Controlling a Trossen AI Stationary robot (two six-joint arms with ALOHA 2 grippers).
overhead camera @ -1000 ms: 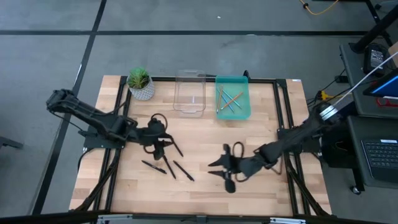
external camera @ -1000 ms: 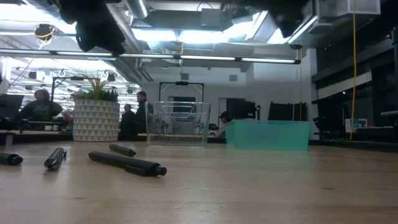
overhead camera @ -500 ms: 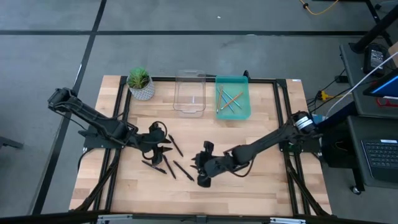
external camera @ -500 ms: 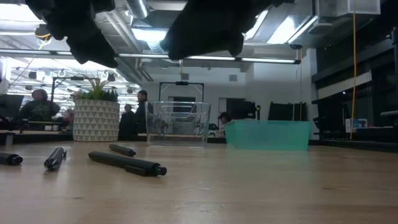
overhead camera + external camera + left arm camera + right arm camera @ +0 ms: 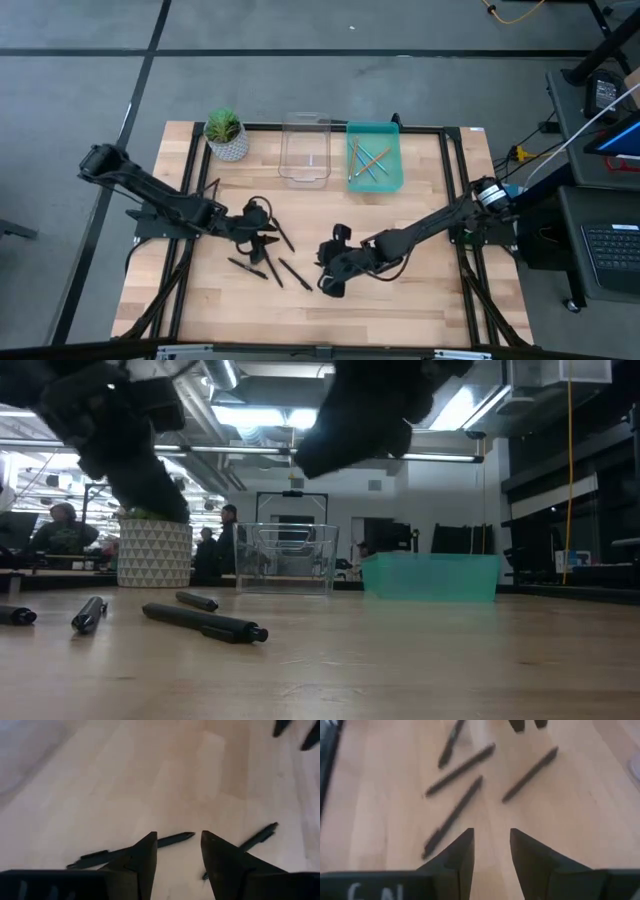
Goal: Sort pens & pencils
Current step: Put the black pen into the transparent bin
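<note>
Four black pens lie flat on the wood left of centre: one [image 5: 283, 236] nearer the far edge, three [image 5: 247, 267] [image 5: 270, 264] [image 5: 295, 275] nearer me; the low view shows them too [image 5: 205, 623]. Orange and light blue pencils [image 5: 368, 163] lie in the teal bin [image 5: 397, 170]. My left gripper [image 5: 258, 228] hangs open above the pens; its wrist view has one pen [image 5: 131, 851] just beyond its tips [image 5: 177, 837]. My right gripper [image 5: 330, 268] is open just right of the pens, all four of them [image 5: 452, 817] ahead of its tips [image 5: 491, 834].
A clear container [image 5: 305, 150] stands left of the teal bin at the far edge, and a potted plant [image 5: 227, 133] sits at the far left corner. Bare wood stretches across the table's near and right parts. People show in the room beyond the table.
My right gripper has swept from right of centre toward the table's left, stopping beside the pens. My left gripper has sunk lower over the pens. The pens have stayed where they were.
</note>
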